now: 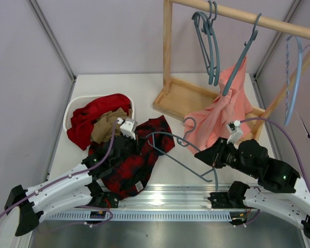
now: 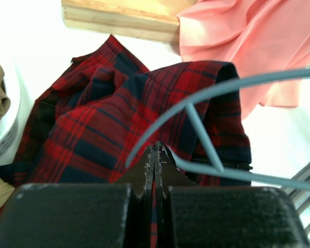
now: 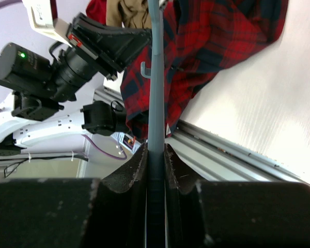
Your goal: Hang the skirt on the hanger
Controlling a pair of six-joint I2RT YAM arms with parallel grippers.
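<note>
Red-black plaid skirt [image 1: 132, 163] crumpled on white table [image 1: 144, 88], near-left of centre, just rt of white basket [image 1: 74, 107]; small white label [image 1: 138, 186] at its near edge. L gripper [image 2: 155, 151] in air above skirt's far part, jaws together; how much of fold, if any, caught btwn pads, hard to tell from wrist view. Slate-blue hanger [image 1: 178, 160] over skirt's rt side, one shoulder curving above plaid, curved hook near left edge of salmon-pink garment [image 1: 227, 108]. R gripper [image 3: 156, 150] at hanger's near-rt end, fingers pressed tight on both sides of curved shoulder arm, clamped on it. Grippers near each other, roughly facing across skirt's rt half. Basket at far-left, holding plain red garment [image 1: 93, 116] and tan cloth [image 1: 106, 129]. Wooden rack [image 1: 168, 51] at far-rt; pink garment hung there from second slate-blue hanger [image 1: 243, 57], lower folds down on rack base. More hangers [image 1: 212, 51] of same colour bunched on rail, paler sky-blue hanger [image 1: 294, 77] at rt end.
</note>
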